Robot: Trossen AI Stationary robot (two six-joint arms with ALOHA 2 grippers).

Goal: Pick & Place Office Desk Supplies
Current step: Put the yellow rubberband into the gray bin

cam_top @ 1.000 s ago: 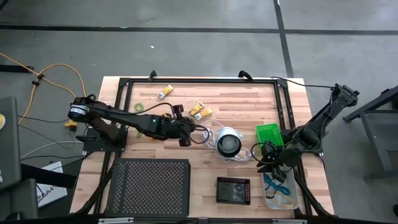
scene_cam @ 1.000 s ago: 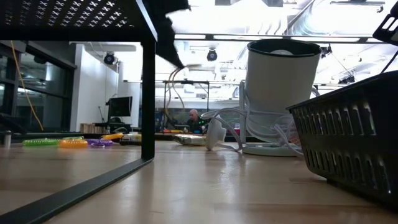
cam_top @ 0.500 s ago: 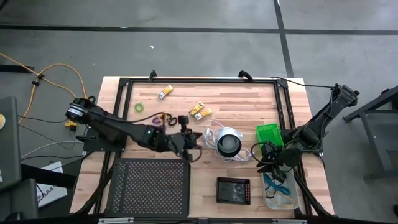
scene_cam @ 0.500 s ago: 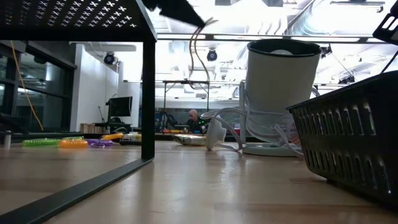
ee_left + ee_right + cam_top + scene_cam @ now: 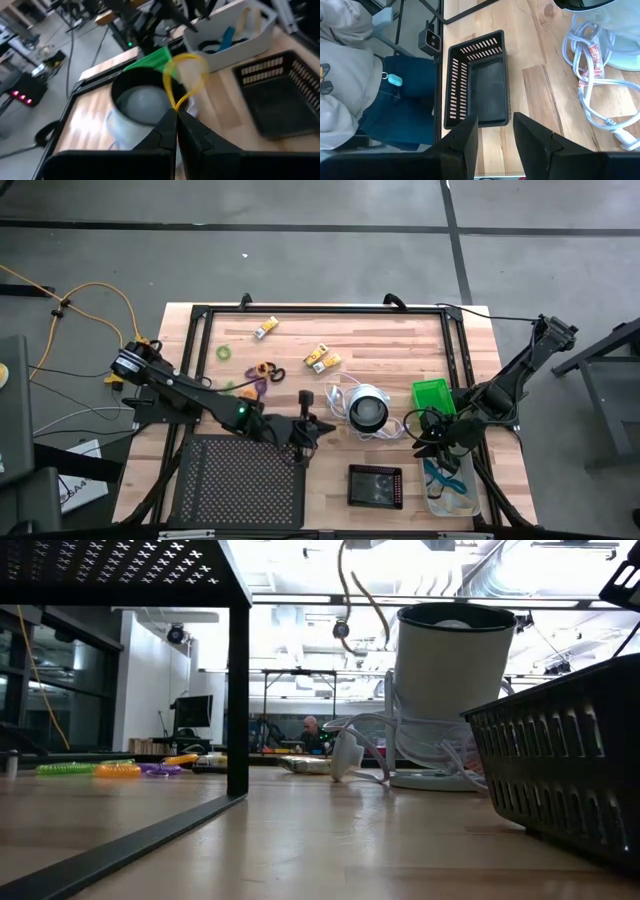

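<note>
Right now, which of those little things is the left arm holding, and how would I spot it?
Find the round white-and-black object in the table's middle. Just beside it, the left gripper is shut on a thin yellow loop. It is the only loop lifted off the wood; the other coloured loops lie flat farther back.
</note>
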